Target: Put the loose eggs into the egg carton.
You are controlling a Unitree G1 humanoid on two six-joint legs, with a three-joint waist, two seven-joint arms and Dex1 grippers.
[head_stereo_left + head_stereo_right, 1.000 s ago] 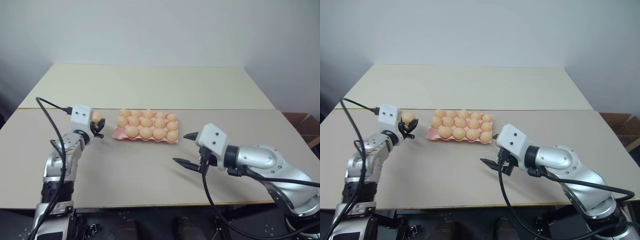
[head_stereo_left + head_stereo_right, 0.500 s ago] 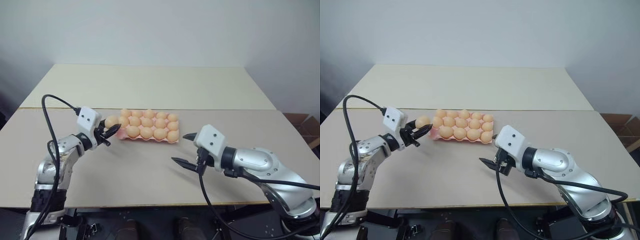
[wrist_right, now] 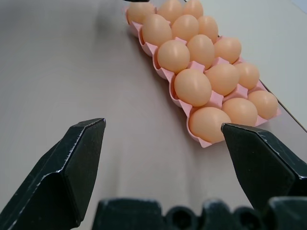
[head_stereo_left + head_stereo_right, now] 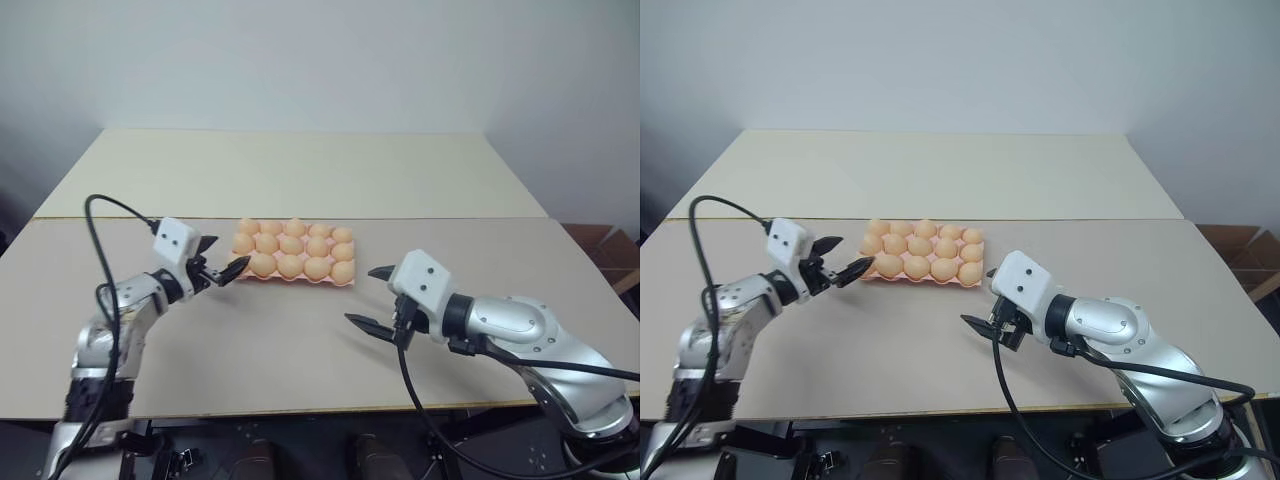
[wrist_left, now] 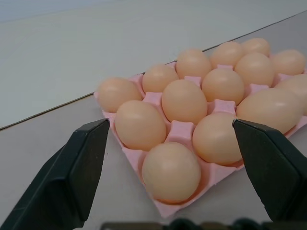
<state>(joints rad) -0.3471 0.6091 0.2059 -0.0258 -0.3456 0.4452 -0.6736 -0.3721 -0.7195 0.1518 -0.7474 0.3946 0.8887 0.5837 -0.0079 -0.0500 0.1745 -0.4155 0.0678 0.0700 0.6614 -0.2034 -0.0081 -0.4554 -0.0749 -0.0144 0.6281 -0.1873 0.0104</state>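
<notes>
Smooth oval eggs (image 5: 183,100) (pink moulded carton (image 5: 183,131)).

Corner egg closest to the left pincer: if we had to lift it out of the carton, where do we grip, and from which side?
Grip the corner egg on its exposed upper half, coming down from above. Its lower half sits sunk in a cup of the egg carton, and neighbouring eggs crowd two of its sides, so a level approach would probably bump them.
</notes>
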